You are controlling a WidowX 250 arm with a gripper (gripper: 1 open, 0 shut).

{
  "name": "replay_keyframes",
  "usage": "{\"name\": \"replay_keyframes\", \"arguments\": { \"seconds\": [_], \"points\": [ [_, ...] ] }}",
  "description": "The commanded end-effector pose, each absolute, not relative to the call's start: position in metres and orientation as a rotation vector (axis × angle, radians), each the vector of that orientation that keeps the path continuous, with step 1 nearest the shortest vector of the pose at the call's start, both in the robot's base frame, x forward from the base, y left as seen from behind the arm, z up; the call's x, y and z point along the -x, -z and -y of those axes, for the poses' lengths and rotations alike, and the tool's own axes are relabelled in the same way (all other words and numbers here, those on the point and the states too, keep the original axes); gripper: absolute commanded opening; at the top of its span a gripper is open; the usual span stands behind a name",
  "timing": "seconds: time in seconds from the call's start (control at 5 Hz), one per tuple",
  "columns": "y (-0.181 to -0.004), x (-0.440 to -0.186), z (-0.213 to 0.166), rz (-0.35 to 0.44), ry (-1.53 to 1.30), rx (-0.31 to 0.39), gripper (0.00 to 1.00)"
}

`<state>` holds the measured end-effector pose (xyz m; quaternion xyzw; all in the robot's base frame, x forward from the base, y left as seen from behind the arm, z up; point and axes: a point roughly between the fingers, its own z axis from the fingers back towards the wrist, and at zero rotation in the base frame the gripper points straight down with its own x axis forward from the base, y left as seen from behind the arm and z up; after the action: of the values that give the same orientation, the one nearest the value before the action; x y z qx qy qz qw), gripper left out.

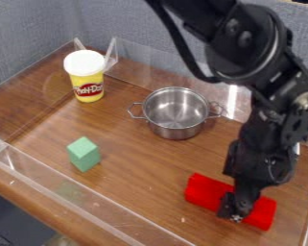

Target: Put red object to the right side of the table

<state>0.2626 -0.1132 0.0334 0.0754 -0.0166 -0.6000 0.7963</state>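
Camera view shows the red object [226,195] lying flat near the front right corner of the table [130,154], its long axis running roughly along the front edge. The gripper [241,207] points straight down over the block's right half. Its jaws appear close together at the block, though the dark fingers blur here.

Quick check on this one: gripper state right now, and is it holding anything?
Gripper: down at the red object on the table; open or closed cannot be told from this view.
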Motion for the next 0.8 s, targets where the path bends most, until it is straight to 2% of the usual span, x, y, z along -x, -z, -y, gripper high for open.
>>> {"name": "replay_keyframes", "arguments": {
  "seconds": [0.0, 0.2, 0.4, 0.6],
  "points": [
    [-0.039, -0.278, 0.117, 0.082, 1.263, -0.162, 1.0],
    [-0.035, -0.287, 0.118, 0.082, 1.253, -0.164, 1.0],
    [-0.038, -0.296, 0.116, 0.089, 1.231, -0.174, 1.0],
    [-0.05, -0.298, 0.115, 0.107, 1.202, -0.189, 1.0]
  ]
}}
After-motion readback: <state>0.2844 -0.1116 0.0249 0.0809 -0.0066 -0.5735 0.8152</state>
